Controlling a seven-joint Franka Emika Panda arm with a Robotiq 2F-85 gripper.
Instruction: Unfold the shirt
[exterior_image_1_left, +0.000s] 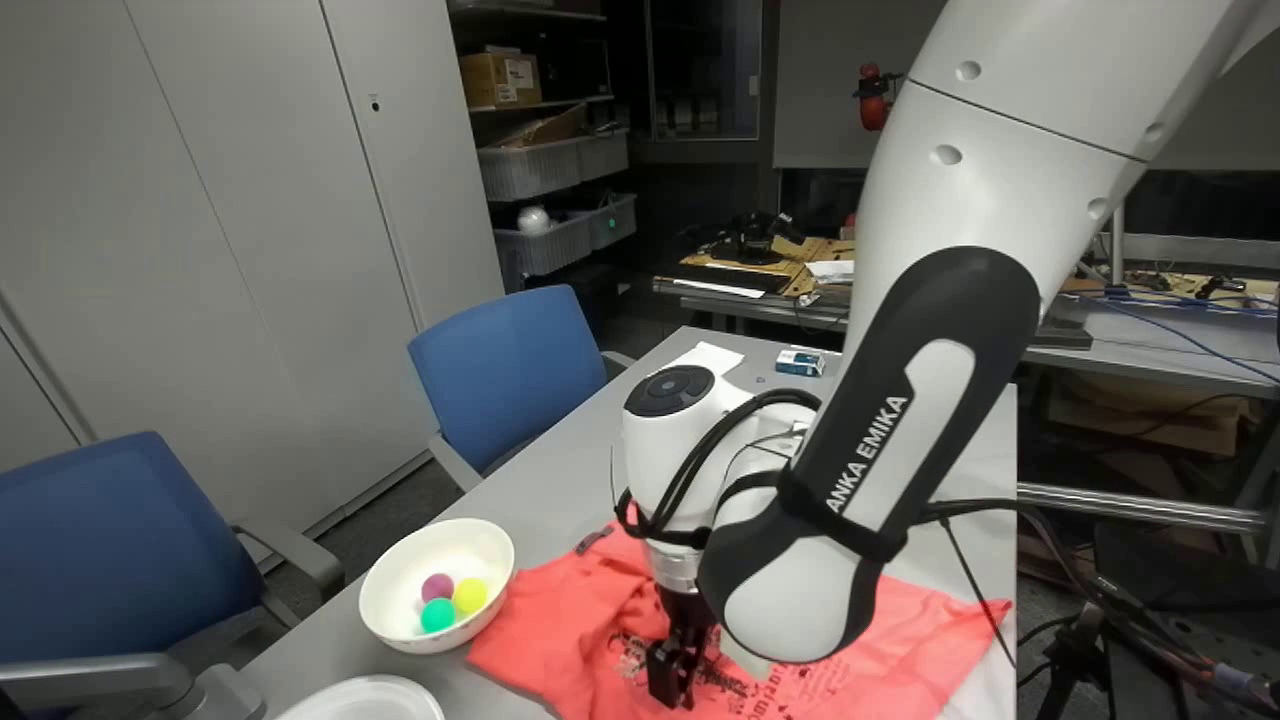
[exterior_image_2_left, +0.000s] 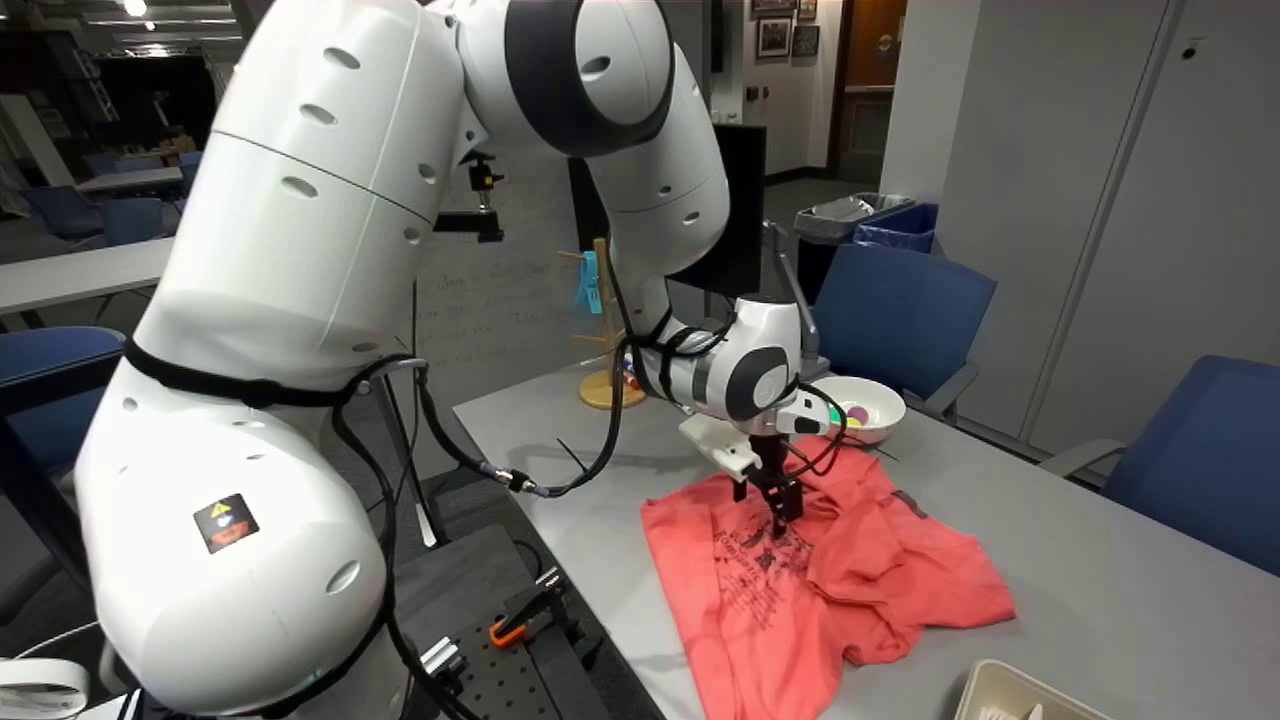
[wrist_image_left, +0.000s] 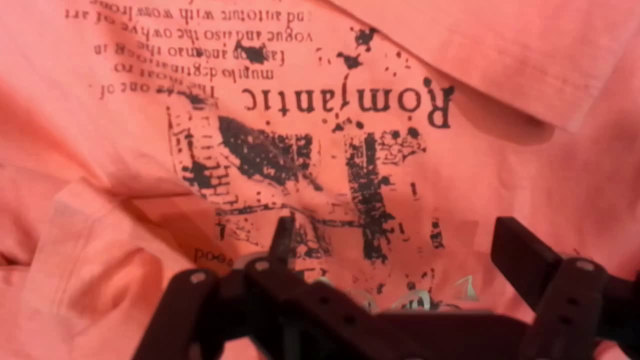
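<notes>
The coral-red shirt (exterior_image_1_left: 560, 630) lies rumpled on the grey table, and it also shows in an exterior view (exterior_image_2_left: 900, 580). Part of it lies spread with a black print facing up, while the side nearer the chairs is bunched in folds. In the wrist view the shirt (wrist_image_left: 505, 175) fills the picture; a folded-over layer crosses the upper right and creases lie at the left. My gripper (wrist_image_left: 395, 222) points down over the print with its fingers wide apart and no cloth pinched between them. Its fingertips are close to the shirt in both exterior views (exterior_image_1_left: 672, 690) (exterior_image_2_left: 778, 515); whether they touch it, I cannot tell.
A white bowl (exterior_image_1_left: 400, 580) with several coloured balls stands beside the shirt. A white plate (exterior_image_1_left: 365, 705) is at the table's near edge in that view. A beige tray (exterior_image_2_left: 1010, 675) and a wooden stand (exterior_image_2_left: 600, 390) also stand on the table. Blue chairs (exterior_image_1_left: 505, 370) line one side.
</notes>
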